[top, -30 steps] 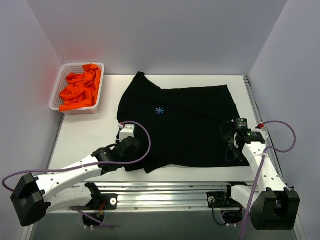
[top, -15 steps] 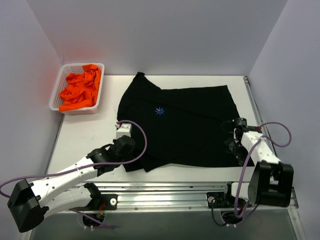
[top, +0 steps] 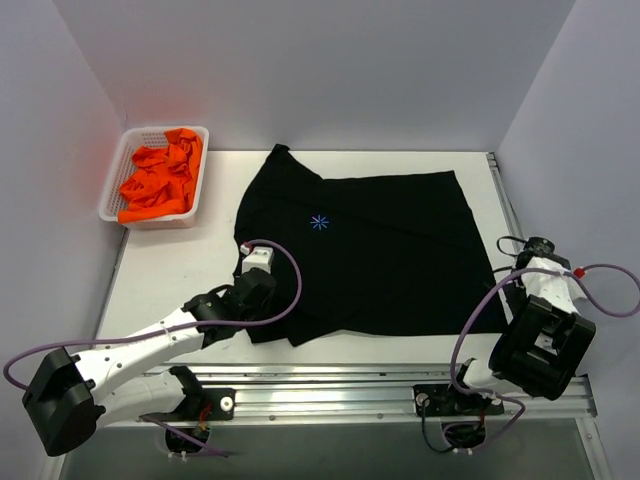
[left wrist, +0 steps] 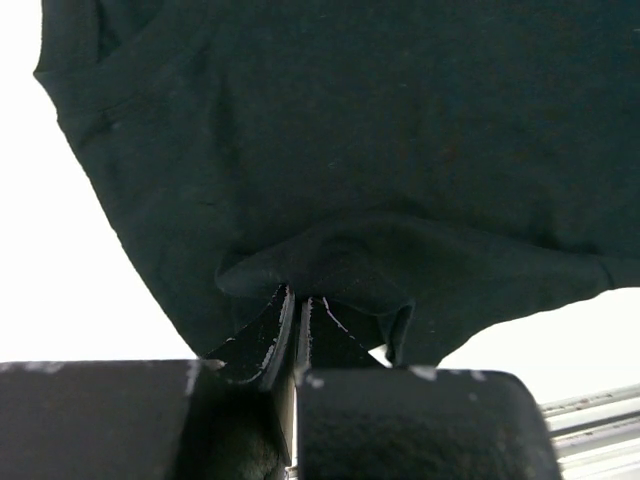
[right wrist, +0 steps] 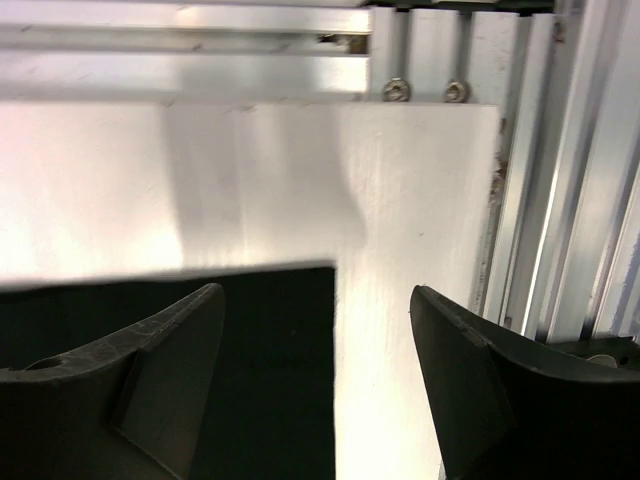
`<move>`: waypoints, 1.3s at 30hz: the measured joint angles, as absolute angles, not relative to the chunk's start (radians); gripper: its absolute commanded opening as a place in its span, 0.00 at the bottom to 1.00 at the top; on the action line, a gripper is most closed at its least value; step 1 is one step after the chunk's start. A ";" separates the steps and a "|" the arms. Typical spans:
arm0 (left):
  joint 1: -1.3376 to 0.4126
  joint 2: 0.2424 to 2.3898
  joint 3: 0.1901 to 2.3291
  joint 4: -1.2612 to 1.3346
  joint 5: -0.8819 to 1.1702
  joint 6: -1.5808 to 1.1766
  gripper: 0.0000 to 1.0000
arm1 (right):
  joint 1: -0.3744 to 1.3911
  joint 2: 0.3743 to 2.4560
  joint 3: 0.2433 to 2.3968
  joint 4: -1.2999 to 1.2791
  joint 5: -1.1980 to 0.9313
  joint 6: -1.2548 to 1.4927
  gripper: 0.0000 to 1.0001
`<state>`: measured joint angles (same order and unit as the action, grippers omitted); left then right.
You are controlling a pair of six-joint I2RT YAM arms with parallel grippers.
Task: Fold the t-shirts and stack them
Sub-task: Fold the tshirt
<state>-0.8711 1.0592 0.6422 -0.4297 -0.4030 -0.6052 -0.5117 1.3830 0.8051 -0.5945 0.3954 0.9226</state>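
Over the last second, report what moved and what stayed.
The right end effector drew back rightward off the black t-shirt to the right edge of the table, open and empty. The left end effector stayed shut on the shirt's near hem; the shirt, basket and orange t-shirts did not move.

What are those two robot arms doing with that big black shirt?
It looks like they are starting to fold it. The black t-shirt lies spread out on the table. The left pincer is shut on the shirt's near edge, pinching a bit of cloth. The right pincer is open above the shirt's near right corner and holds nothing. The orange t-shirts are bunched up in the white basket at the far left, not yet folded.
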 measured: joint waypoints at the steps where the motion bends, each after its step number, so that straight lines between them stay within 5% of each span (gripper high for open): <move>1: -0.871 1.060 0.642 -0.423 -0.395 -0.603 0.02 | -0.540 1.387 0.801 -0.590 0.397 0.922 0.70; 22: -0.871 1.124 0.642 -0.365 -0.332 -0.580 0.02 | -0.576 1.414 0.694 -0.455 0.311 0.872 0.67; 39: -0.888 1.129 0.642 -0.347 -0.358 -0.578 0.02 | -0.333 1.285 0.759 -0.523 0.356 0.973 0.67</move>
<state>-0.8875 1.1286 0.6418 -0.3473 -0.3584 -0.5777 -0.3328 1.2846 0.7586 -0.5228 0.3565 0.9726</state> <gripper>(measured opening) 0.044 0.672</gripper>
